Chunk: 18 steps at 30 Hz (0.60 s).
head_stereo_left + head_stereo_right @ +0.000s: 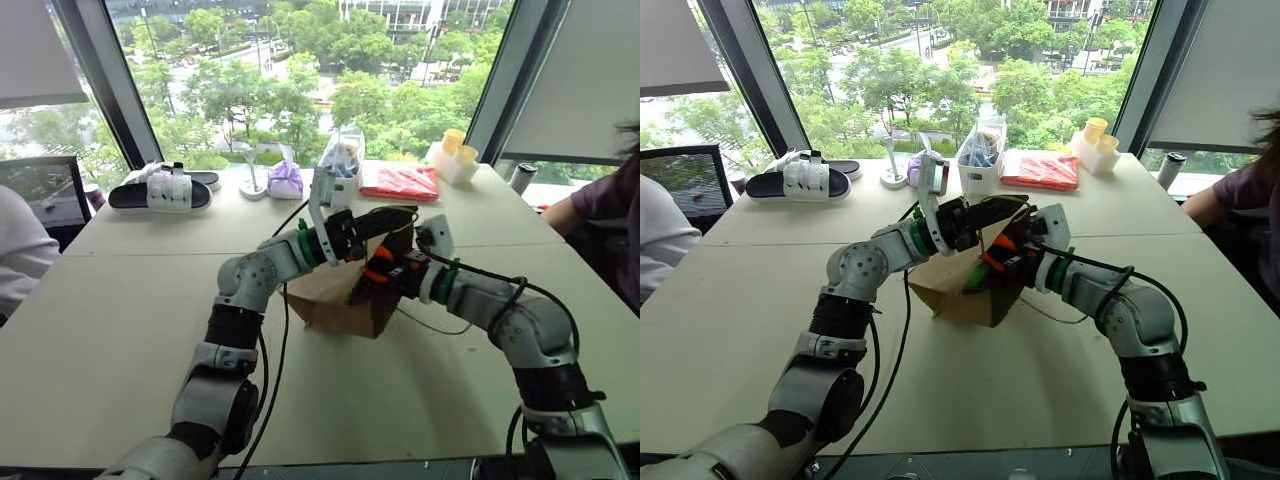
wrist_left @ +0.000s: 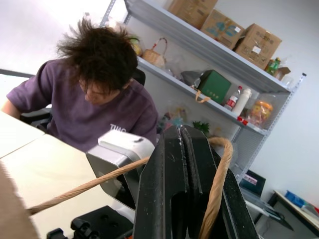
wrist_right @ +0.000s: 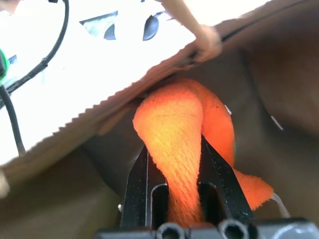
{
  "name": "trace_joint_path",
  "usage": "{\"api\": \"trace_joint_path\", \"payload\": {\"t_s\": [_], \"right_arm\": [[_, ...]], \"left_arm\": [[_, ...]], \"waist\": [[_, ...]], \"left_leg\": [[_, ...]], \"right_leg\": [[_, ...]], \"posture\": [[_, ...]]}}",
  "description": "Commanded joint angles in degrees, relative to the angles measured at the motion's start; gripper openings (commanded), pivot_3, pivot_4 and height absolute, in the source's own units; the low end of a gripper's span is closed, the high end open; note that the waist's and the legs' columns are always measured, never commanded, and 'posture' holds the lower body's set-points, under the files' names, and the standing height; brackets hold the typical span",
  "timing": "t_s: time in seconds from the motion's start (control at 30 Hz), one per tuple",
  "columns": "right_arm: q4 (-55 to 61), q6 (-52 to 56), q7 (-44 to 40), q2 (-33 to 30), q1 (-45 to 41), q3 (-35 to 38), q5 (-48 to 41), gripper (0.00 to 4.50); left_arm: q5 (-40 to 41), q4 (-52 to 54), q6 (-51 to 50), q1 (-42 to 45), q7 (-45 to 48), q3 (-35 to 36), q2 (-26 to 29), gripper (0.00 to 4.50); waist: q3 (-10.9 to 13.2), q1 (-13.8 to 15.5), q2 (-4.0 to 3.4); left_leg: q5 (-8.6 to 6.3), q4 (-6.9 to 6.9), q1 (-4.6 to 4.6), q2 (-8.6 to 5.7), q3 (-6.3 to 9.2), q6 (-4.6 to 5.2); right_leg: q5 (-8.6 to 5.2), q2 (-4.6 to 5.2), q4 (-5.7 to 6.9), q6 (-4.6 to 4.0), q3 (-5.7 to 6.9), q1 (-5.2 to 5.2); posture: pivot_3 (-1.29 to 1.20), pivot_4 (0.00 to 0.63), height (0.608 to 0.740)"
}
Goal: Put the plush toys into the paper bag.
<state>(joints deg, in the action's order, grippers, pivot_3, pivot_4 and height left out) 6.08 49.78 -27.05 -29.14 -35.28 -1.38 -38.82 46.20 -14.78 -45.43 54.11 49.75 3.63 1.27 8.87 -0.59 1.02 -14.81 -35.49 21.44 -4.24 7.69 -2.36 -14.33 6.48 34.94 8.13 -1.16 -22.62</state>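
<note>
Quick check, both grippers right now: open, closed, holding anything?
Left gripper: shut on the paper bag's cord handle.
Right gripper: shut on the orange plush toy, at the mouth of the paper bag.

shirt print: white letters on the chest of the person's purple shirt (image 2: pixel 92 117), left wrist view; partly hidden, looks like "TIIAO", not sure
shelf boxes: cardboard boxes (image 2: pixel 257 44) on the top shelf carry white labels, too small to read
green box: green box (image 2: pixel 213 86) on the middle shelf has a pale mark on its face, unreadable
bottles: bottle (image 2: pixel 241 101) labels beside the green box, unreadable
bench items: no legible text
</note>
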Motion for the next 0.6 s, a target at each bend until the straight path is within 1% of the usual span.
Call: {"api": "trace_joint_path", "payload": {"t_s": [0.03, 0.1, 0.17, 0.2, 0.23, 0.3, 0.33, 0.37, 0.4, 0.43, 0.6], "right_arm": [[-0.5, 1.2, 0.2, -0.2, -2.1, -2.3, 3.9, 0.03], [-0.1, 1.4, -0.3, -0.4, -2.4, -4.1, 6.0, 0.03], [0.3, 1.3, -0.6, -1.2, -2.3, -5.8, 8.6, 0.87], [0.6, 1.2, -0.8, -1.2, -2.1, -5.8, 9.2, 1.19], [0.8, 1.1, -0.5, -0.8, -1.9, -5.2, 9.5, 1.73], [2.1, 0.5, -1.3, -0.7, -1.5, -4.6, 9.6, 2.66], [2.4, 0.2, -1.3, -0.6, -1.4, -4.3, 9.9, 3.22], [2.9, 0.0, -1.5, -0.7, -1.3, -4.1, 10.0, 3.64], [3.6, 0.1, -1.9, -0.9, -1.0, -3.8, 9.8, 4.25], [4.8, 0.1, -2.4, -1.4, -0.5, -2.9, 9.3, 4.44], [8.7, -0.5, -4.1, -2.5, 1.8, 0.3, 8.4, 4.44]], "left_arm": [[0.5, 2.3, 0.9, 0.5, -0.1, 0.7, 0.0, 0.0], [0.6, 2.4, 1.0, 0.4, -0.3, 0.8, 0.0, 0.0], [0.7, 2.3, 1.1, 0.4, -0.6, 1.1, 0.1, 0.0], [0.8, 2.2, 1.1, 0.4, -0.6, 1.3, 0.2, 0.0], [0.9, 2.0, 1.0, 0.5, -0.6, 1.4, 0.3, 0.0], [1.0, 1.7, 1.0, 0.7, -0.6, 1.7, 0.5, 0.0], [1.1, 1.4, 1.1, 0.8, -0.6, 1.8, 0.6, 0.0], [1.2, 1.1, 1.1, 1.1, -0.8, 2.2, 0.6, 0.0], [1.4, 0.7, 1.2, 1.3, -1.0, 2.6, 0.5, 0.0], [2.0, -0.5, 1.3, 2.1, -1.8, 4.0, 0.3, 0.0], [3.3, -3.0, 1.5, 3.8, -3.4, 7.2, -0.1, 0.0]], "waist": [[0.0, 0.0, 0.0], [0.0, 0.0, 0.0], [0.0, -0.1, 0.0], [0.0, -0.1, 0.0], [0.0, -0.2, 0.0], [0.0, -0.2, 0.0], [0.0, -0.2, 0.0], [0.0, -0.2, 0.0], [0.0, -0.2, 0.0], [0.0, -0.2, 0.0], [0.0, -0.1, 0.0]], "left_leg": [[0.0, 0.0, 0.0, 0.0, -0.01, 0.0], [0.0, 0.0, 0.02, -0.01, -0.01, 0.0], [0.0, 0.0, 0.01, -0.01, -0.02, 0.0], [0.0, 0.0, 0.01, -0.01, -0.02, 0.0], [0.0, 0.0, 0.01, -0.01, -0.03, 0.0], [0.0, 0.0, 0.01, 0.0, -0.03, 0.0], [0.0, 0.01, 0.01, 0.0, -0.02, 0.0], [0.0, 0.01, 0.01, 0.0, -0.03, 0.0], [0.0, 0.02, 0.01, 0.0, -0.02, 0.0], [0.0, 0.02, 0.01, 0.0, -0.02, 0.0], [0.0, 0.01, 0.02, 0.0, -0.02, 0.0]], "right_leg": [[0.0, 0.01, -0.01, 0.0, -0.01, 0.0], [0.0, 0.01, -0.02, 0.0, 0.0, -0.01], [0.0, 0.01, -0.01, 0.0, -0.01, -0.02], [0.0, 0.01, -0.01, 0.0, -0.01, -0.03], [0.0, 0.01, -0.01, 0.0, -0.01, -0.03], [0.0, 0.01, -0.01, 0.0, -0.01, -0.03], [0.0, 0.01, 0.0, 0.0, -0.01, -0.04], [0.0, 0.01, 0.0, 0.0, -0.01, -0.04], [0.0, 0.01, 0.0, 0.0, -0.01, -0.05], [0.0, 0.01, 0.01, 0.0, 0.0, -0.05], [0.0, 0.01, -0.01, 0.0, 0.0, -0.03]], "posture": [[0.0, 0.15, 0.74], [0.0, 0.15, 0.74], [0.0, 0.15, 0.74], [0.0, 0.15, 0.74], [0.0, 0.15, 0.74], [0.0, 0.15, 0.74], [0.0, 0.15, 0.74], [0.0, 0.15, 0.74], [0.0, 0.15, 0.74], [0.0, 0.15, 0.74], [0.0, 0.15, 0.74]]}}
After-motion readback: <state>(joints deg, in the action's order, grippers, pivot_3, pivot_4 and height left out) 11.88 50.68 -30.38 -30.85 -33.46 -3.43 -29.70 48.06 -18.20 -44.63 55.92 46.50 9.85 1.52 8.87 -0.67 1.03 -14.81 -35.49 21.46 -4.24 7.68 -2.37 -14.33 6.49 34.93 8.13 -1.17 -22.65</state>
